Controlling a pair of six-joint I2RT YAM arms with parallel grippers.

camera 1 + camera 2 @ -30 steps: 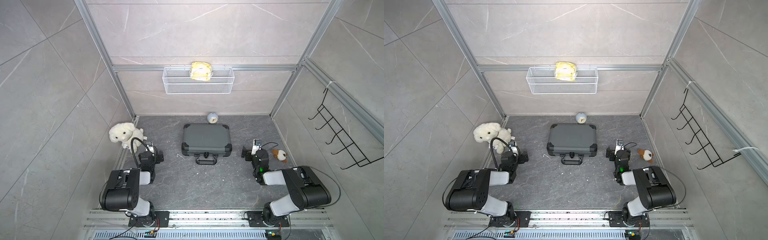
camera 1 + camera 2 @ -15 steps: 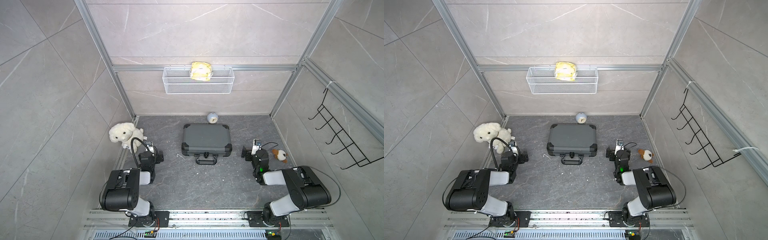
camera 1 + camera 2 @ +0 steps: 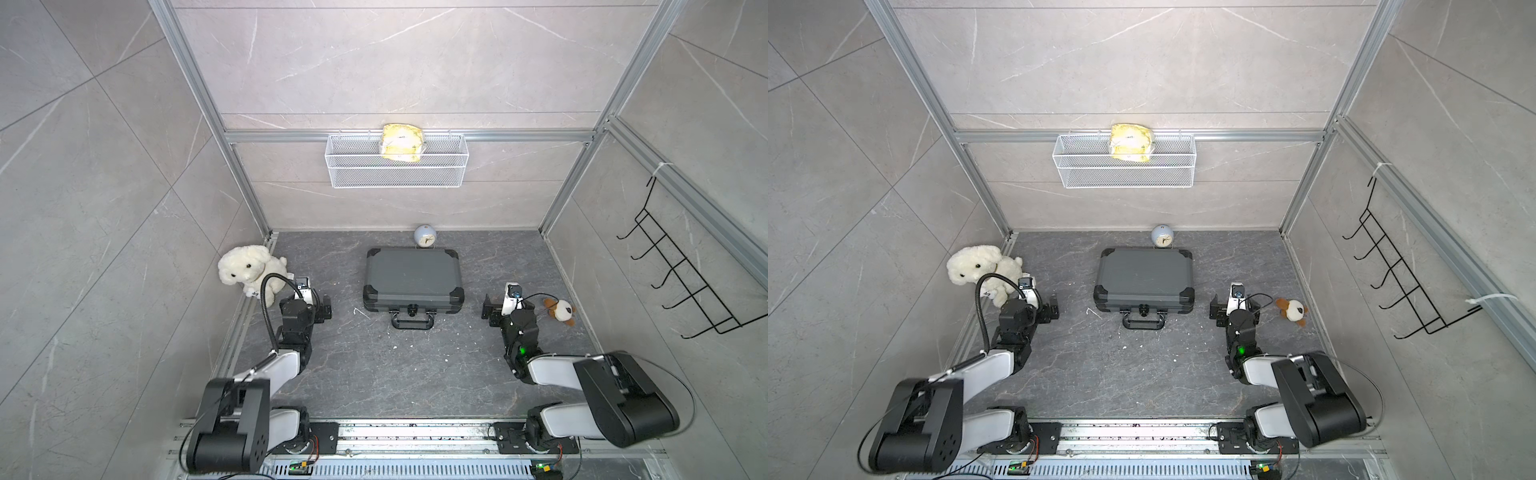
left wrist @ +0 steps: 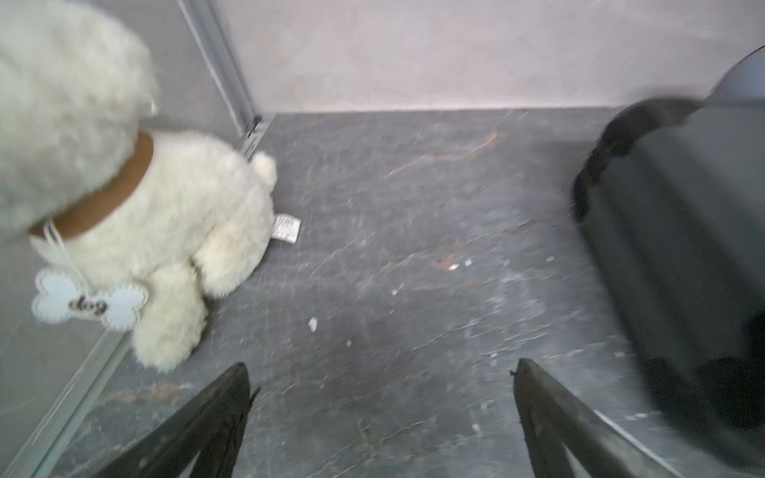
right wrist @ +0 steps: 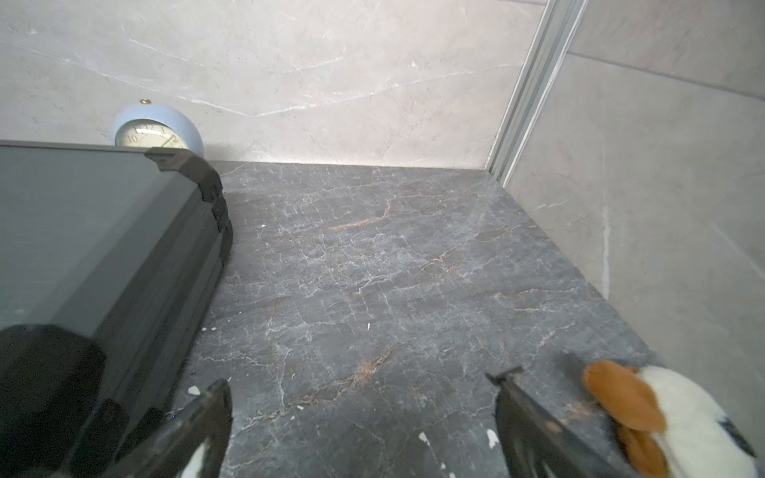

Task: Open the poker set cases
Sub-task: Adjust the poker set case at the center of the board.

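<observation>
- The dark grey rectangular hard case (image 3: pixel 413 276) with black corner guards lies flat and closed in the middle of the dark marbled table (image 3: pixel 374 374), with its black handle (image 3: pixel 412 326) toward the robot's base.
- The left end effector (image 4: pixel 381 370) stands wide open and empty, between the case and a fluffy white plush dog (image 3: pixel 249 270).
- The right end effector (image 5: pixel 360 383) is likewise spread wide, holding nothing, beside the case's opposite end and near a small brown-and-white plush toy (image 3: pixel 561 311).

Overhead pair, wrist views low (sharing case (image 4: pixel 679 256))
</observation>
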